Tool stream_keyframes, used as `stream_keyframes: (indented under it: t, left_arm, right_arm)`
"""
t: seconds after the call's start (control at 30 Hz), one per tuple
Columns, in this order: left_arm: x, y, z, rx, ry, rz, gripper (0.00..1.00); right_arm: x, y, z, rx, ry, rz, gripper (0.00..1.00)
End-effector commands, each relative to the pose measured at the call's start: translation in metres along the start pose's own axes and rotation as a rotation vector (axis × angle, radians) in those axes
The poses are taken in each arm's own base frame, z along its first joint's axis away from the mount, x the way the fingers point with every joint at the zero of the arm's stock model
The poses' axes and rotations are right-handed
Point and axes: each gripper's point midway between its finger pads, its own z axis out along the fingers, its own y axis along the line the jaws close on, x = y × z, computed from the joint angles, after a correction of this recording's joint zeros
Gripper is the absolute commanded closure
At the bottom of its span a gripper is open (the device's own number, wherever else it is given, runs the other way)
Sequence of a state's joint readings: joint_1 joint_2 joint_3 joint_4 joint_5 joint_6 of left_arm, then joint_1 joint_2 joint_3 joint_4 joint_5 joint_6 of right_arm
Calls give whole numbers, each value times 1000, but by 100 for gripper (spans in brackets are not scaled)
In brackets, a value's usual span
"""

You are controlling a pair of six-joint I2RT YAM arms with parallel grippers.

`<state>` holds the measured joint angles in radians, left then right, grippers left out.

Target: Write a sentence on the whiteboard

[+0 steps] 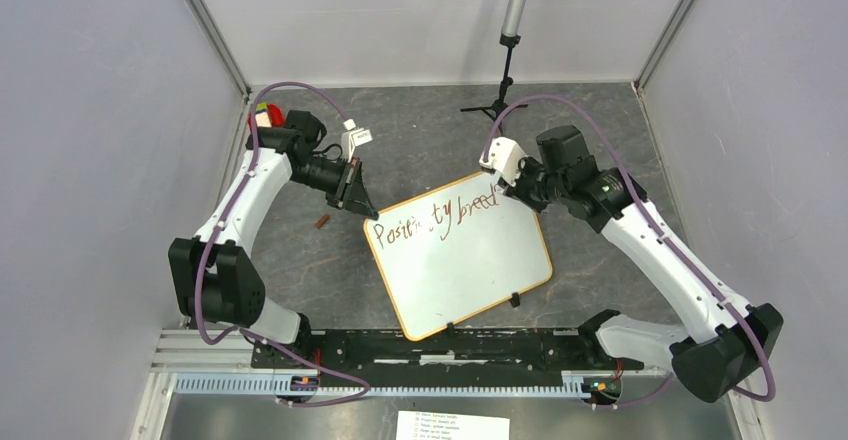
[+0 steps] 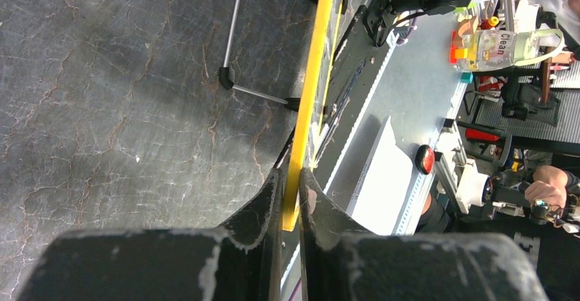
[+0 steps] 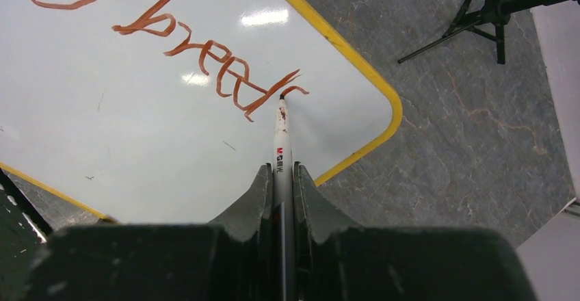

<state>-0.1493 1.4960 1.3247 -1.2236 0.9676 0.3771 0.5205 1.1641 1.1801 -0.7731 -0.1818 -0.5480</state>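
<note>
The whiteboard (image 1: 462,260) lies tilted on the dark table, white with a yellow rim. Brownish-red writing (image 1: 435,216) runs along its far edge; in the right wrist view the sentence (image 3: 205,58) ends at "breed" plus a fresh stroke. My right gripper (image 3: 282,167) is shut on a white marker (image 3: 281,137), whose tip touches the board (image 3: 137,130) at the end of that stroke. My left gripper (image 2: 293,174) is shut on the board's yellow rim (image 2: 309,89) at its far left corner; from above the left gripper (image 1: 362,204) sits at that corner.
A small tripod stand (image 1: 500,85) stands at the back, behind the board; its legs (image 3: 479,14) are near the right gripper. A small brown object (image 1: 322,222) lies left of the board. A printed paper sheet (image 1: 452,425) lies at the near edge.
</note>
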Motion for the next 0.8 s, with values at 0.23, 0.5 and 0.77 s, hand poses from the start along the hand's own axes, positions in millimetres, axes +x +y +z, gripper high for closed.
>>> stream_keyframes:
  t: [0.23, 0.5, 0.77]
  left_arm:
    - [-3, 4, 2, -25, 4, 7, 98]
    - [-4, 5, 2, -25, 5, 8, 98]
    - [-4, 3, 2, -26, 5, 11, 98]
  right_arm:
    - [19, -5, -8, 55, 62, -32, 100]
    - [26, 11, -6, -16, 70, -25, 100]
    - [14, 26, -1, -102, 30, -21, 100]
